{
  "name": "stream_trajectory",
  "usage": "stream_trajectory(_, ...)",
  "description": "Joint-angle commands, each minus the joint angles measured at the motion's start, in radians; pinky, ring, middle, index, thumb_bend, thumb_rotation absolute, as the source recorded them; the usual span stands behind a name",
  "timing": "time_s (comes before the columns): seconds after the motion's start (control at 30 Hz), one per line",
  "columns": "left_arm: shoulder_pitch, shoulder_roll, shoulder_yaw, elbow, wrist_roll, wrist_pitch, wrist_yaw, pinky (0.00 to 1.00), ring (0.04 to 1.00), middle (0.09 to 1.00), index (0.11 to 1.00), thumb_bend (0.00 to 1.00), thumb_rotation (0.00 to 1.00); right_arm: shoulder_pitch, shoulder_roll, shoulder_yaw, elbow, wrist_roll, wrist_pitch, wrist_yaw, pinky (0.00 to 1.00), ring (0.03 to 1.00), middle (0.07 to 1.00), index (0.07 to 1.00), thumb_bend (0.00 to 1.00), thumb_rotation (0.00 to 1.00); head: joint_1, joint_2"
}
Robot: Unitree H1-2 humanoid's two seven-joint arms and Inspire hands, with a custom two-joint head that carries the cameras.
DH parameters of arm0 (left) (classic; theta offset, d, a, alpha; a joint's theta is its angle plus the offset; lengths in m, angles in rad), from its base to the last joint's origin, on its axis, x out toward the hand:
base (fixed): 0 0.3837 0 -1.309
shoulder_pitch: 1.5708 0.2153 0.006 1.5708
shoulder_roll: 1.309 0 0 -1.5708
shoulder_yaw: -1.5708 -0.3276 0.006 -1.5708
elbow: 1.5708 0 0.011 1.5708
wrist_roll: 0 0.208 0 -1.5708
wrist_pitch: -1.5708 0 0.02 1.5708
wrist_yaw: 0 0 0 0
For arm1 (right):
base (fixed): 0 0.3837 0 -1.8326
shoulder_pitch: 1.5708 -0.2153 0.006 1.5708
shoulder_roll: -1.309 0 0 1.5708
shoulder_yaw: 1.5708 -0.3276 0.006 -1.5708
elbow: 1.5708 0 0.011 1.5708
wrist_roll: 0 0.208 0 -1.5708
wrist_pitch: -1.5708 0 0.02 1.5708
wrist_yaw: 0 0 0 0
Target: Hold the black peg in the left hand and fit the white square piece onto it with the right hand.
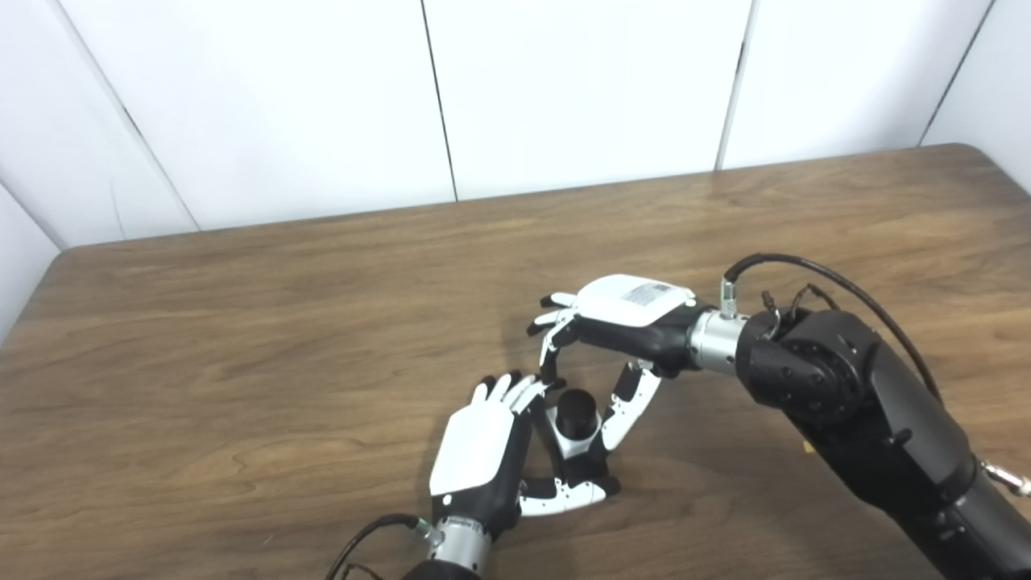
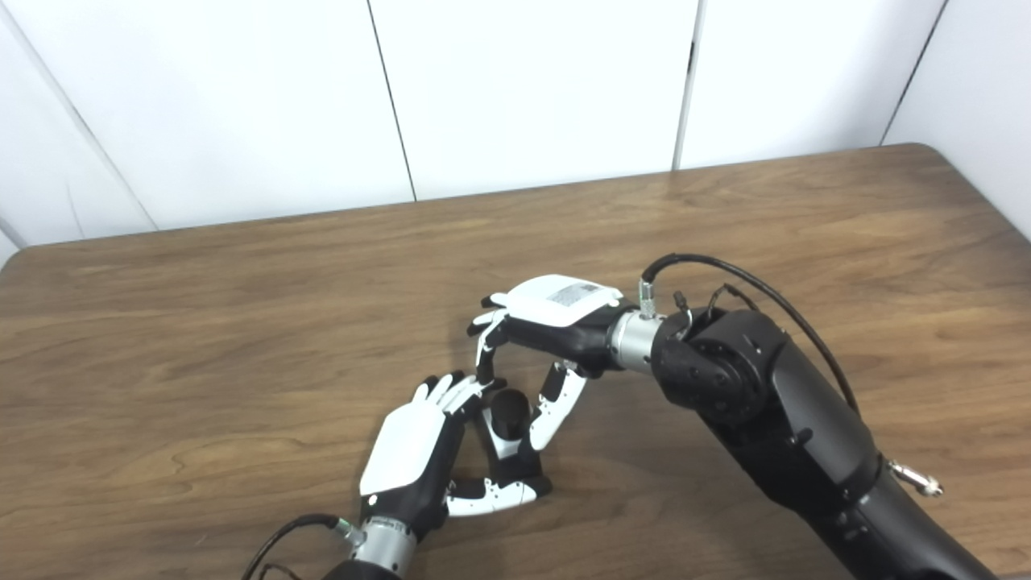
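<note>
The black peg [image 1: 577, 408] stands upright between my two hands near the table's front middle. A white piece [image 1: 573, 436] sits around its lower part, mostly hidden by fingers. My left hand [image 1: 482, 448] is beside the peg on its left, back toward the camera, fingers [image 1: 512, 391] curled to it and thumb [image 1: 564, 493] lying below; it holds the peg. My right hand [image 1: 624, 318] reaches in from the right above the peg, with fingers [image 1: 551, 354] down on the far left and thumb [image 1: 624, 407] on the right, closed on the white piece. The same scene shows in the right eye view, with the peg [image 2: 508, 407].
The brown wooden table [image 1: 242, 322] runs to a white panelled wall at the back. My right forearm [image 1: 854, 403] with its black cable crosses the table's right front. The left arm enters at the bottom edge.
</note>
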Motion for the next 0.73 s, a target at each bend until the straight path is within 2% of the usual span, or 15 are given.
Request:
stream_trajectory(0.0, -0.005, 0.005, 0.000, -0.026, -0.011, -0.011, -0.019, 0.99, 0.970, 0.918, 0.887, 1.00, 0.62, -0.027, -0.009, -0.024, -0.016, 0.005, -0.011, -0.032, 0.94, 1.000, 0.916, 0.657, 1.00, 0.37, 0.002, -0.001)
stream_trajectory(0.13, -0.001, 0.008, 0.009, -0.038, -0.024, -0.027, -0.012, 0.99, 0.972, 0.938, 0.937, 1.00, 0.66, -0.025, -0.010, -0.034, -0.017, 0.008, -0.012, -0.035, 0.93, 1.000, 0.917, 0.702, 1.00, 0.38, 0.001, -0.004)
stream_trajectory(0.3, 0.008, 0.004, 0.030, -0.055, -0.054, -0.046, 0.008, 0.99, 0.969, 0.950, 0.966, 1.00, 0.65, -0.014, -0.008, -0.054, -0.017, 0.015, -0.009, -0.049, 0.92, 1.000, 0.913, 0.745, 1.00, 0.39, 0.002, -0.009)
stream_trajectory(0.5, 0.009, 0.002, 0.063, -0.085, -0.048, -0.037, 0.014, 0.96, 0.948, 0.934, 0.946, 1.00, 0.64, 0.002, -0.012, -0.086, -0.034, 0.024, 0.023, -0.052, 0.93, 1.000, 0.923, 0.766, 1.00, 0.39, 0.002, -0.010)
stream_trajectory(0.63, 0.013, -0.004, 0.108, -0.092, -0.098, -0.036, 0.017, 0.97, 0.956, 0.941, 0.938, 1.00, 0.60, 0.021, -0.023, -0.120, -0.044, 0.045, 0.034, -0.058, 0.93, 1.000, 0.931, 0.779, 1.00, 0.39, 0.004, -0.011)
stream_trajectory(0.7, 0.017, -0.004, 0.125, -0.103, -0.102, -0.029, 0.014, 0.99, 0.969, 0.953, 0.947, 1.00, 0.61, 0.034, -0.024, -0.143, -0.049, 0.057, 0.045, -0.068, 0.93, 1.000, 0.930, 0.785, 1.00, 0.39, 0.005, -0.011)
